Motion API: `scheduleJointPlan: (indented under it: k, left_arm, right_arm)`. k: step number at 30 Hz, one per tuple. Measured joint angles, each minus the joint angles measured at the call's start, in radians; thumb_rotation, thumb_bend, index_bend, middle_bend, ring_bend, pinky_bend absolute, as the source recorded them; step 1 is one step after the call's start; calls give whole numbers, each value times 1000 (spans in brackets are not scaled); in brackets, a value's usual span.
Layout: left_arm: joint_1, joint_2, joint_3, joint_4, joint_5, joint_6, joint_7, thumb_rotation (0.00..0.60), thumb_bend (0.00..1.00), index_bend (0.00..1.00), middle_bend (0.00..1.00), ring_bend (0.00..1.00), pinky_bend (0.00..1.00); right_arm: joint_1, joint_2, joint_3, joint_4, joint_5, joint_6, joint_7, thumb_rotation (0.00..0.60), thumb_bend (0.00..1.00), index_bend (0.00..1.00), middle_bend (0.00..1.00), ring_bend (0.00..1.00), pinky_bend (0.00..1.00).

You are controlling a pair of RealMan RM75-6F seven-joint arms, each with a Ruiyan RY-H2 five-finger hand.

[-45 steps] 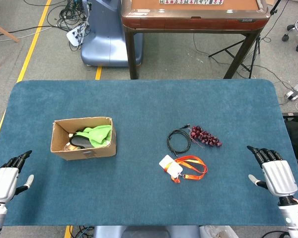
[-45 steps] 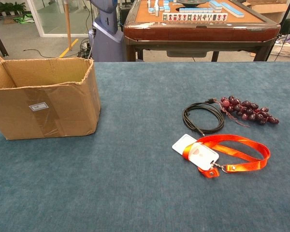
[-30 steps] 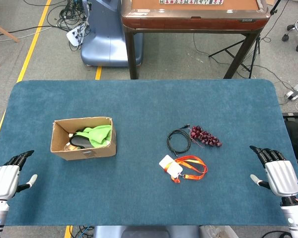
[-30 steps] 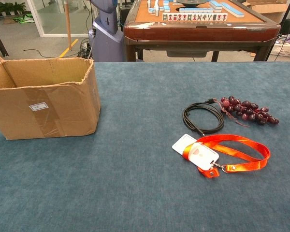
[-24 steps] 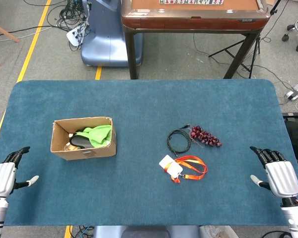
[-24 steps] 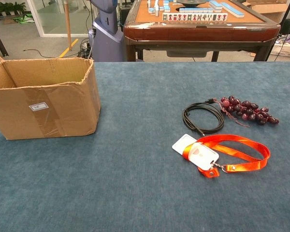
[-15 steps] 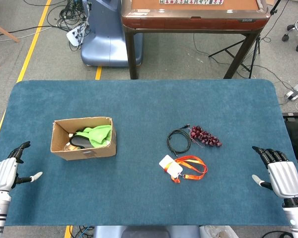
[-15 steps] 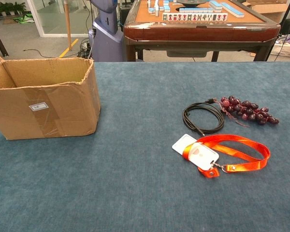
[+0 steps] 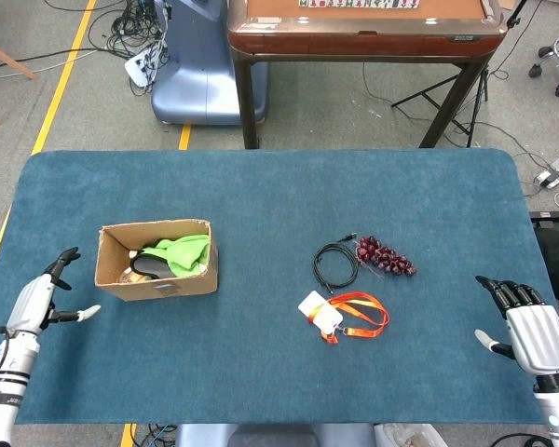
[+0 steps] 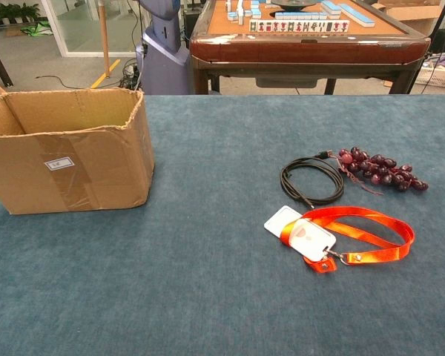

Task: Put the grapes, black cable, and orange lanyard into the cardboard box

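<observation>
On the blue carpeted table [image 9: 261, 200], the open brown cardboard box [image 9: 156, 260] sits toward the left side, already holding green fabric and a dark object. Well apart to its right lie the coiled black cable [image 9: 336, 264], the dark red bunch of grapes [image 9: 385, 257] just beside it, and the orange lanyard with its white card holder [image 9: 344, 315] nearer the front edge. A wide bare stretch of table separates box and items. Near the table's left edge, the left hand [image 9: 39, 303] hovers with fingers spread, empty. Near the right edge, the right hand [image 9: 532, 332] is likewise spread, holding nothing.
</observation>
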Motion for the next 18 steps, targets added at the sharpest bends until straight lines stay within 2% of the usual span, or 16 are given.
scheduleJointPlan:
  k: [9, 18]
  left_arm:
    - [-58, -15, -6, -53, -11, -57, 38, 600, 0, 73, 131, 137, 356]
    - [-102, -21, -8, -118, -31, -65, 163, 600, 0, 73, 131, 138, 356]
  right_arm:
    - [0, 10, 1, 0, -3, 2, 28, 600, 0, 201, 298, 247, 303]
    - [-1, 18, -1, 1, -9, 3, 48, 600, 0, 201, 298, 247, 303]
